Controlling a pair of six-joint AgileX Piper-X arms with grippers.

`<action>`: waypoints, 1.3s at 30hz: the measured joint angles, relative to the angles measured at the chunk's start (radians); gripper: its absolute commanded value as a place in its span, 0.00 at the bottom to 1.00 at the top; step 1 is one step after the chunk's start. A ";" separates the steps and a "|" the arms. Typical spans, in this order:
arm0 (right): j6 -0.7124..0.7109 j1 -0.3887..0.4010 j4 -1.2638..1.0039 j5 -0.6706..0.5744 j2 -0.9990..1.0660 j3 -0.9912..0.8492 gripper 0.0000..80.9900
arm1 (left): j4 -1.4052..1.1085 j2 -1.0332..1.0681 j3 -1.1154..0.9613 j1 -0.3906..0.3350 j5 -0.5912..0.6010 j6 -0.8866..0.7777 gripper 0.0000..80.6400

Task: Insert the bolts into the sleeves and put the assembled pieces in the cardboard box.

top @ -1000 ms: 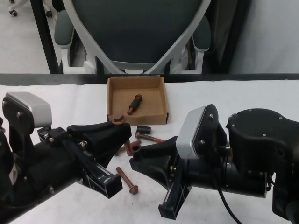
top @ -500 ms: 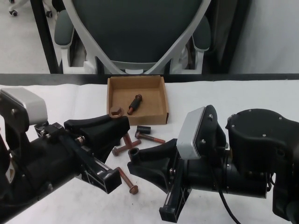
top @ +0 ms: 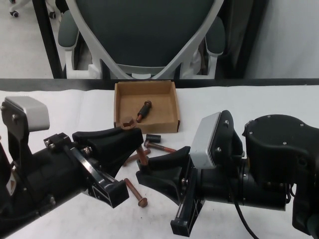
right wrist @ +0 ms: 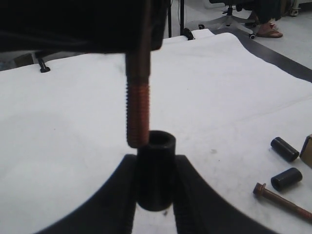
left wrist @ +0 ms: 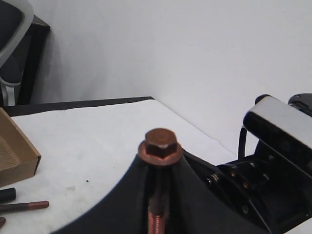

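Note:
My left gripper (left wrist: 158, 168) is shut on a copper bolt (left wrist: 160, 145), head up and threaded shaft pointing down. My right gripper (right wrist: 155, 192) is shut on a black sleeve (right wrist: 156, 168) held upright with its bore facing up. In the right wrist view the bolt's threaded tip (right wrist: 138, 117) hangs at the sleeve's rim, a little off the bore's centre. In the high view the two grippers meet in front of the cardboard box (top: 122, 107), with the bolt (top: 141, 153) slanting down to the right gripper (top: 144, 168). One assembled piece (top: 144, 110) lies in the box.
Loose copper bolts (top: 135, 191) (top: 160, 147) and a black sleeve (top: 152, 138) lie on the white cloth between the grippers and the box. Two more sleeves (right wrist: 284, 148) (right wrist: 286, 179) lie beside a bolt (right wrist: 282, 200). An office chair (top: 144, 35) stands behind the bench.
The left gripper has moved right and down with the bolt, bringing its tip to the sleeve in the right gripper. The right arm has barely shifted.

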 measured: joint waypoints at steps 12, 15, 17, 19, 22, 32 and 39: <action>0.000 0.000 0.000 0.000 -0.002 0.000 0.00 | 0.000 0.000 0.000 0.000 0.001 0.047 0.01; 0.000 0.000 0.005 0.000 -0.006 0.000 0.00 | 0.002 0.000 0.000 0.000 0.001 0.053 0.01; 0.000 0.000 0.010 0.000 -0.013 0.000 0.00 | 0.009 -0.002 0.000 0.000 0.001 0.066 0.01; 0.000 0.000 0.017 0.000 -0.014 0.000 0.00 | 0.015 -0.002 0.000 0.000 0.000 0.075 0.01; 0.000 0.000 0.021 0.000 -0.017 0.000 0.00 | 0.015 -0.002 0.000 0.000 0.000 0.081 0.01; 0.003 0.000 0.015 0.000 -0.019 0.000 0.00 | 0.015 -0.008 0.000 0.000 -0.001 0.080 0.01; 0.024 0.000 0.014 -0.010 -0.019 0.000 0.00 | 0.015 -0.008 0.000 0.000 -0.004 0.070 0.01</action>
